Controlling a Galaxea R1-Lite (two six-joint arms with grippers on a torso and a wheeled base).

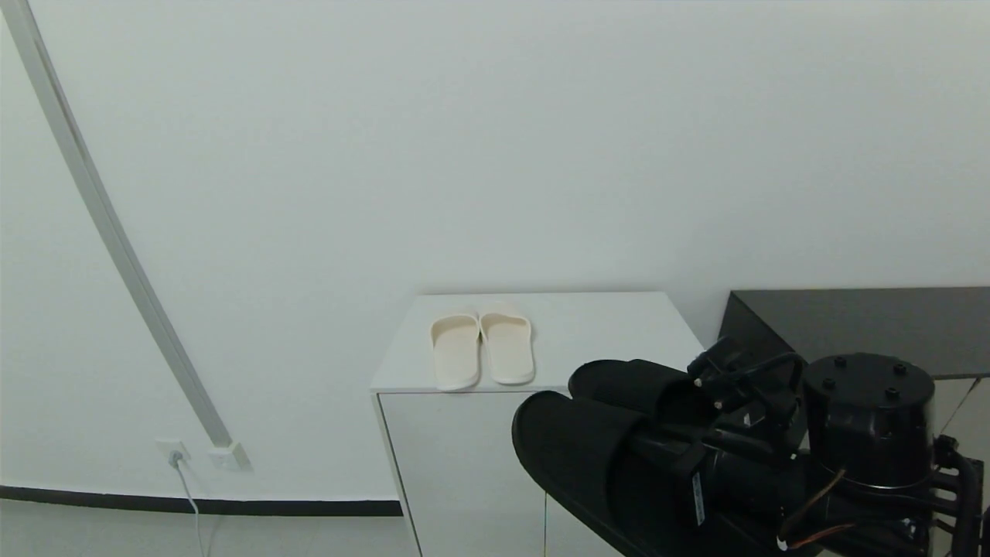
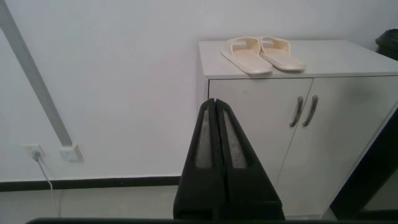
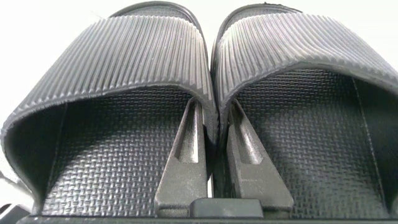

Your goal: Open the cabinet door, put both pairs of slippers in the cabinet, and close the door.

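White wall (image 1: 495, 155) backs the shut cabinet (image 1: 603, 333). My right pincer (image 3: 214, 106) pinches the black slippers (image 1: 580, 441). My left pincer (image 2: 215, 106) is closed and empty, so it should pull a handle (image 2: 299, 111) first.

— Which colours are seen on the two pairs?
— The cream slippers (image 1: 481, 350) are coloured evenly and left plain. The black slippers (image 3: 149, 62) are ribbed in fine parallel lines across the straps, and a small diamond grid is pressed into the footbeds.
— And the cabinet (image 2: 354, 143)?
— It is finished in white, with handles (image 2: 310, 111) in metallic grey. The wall (image 1: 541, 139) is painted white, crossed by a pale grey cable duct (image 1: 116, 232) and bordered low down by a black skirting band (image 1: 309, 508).
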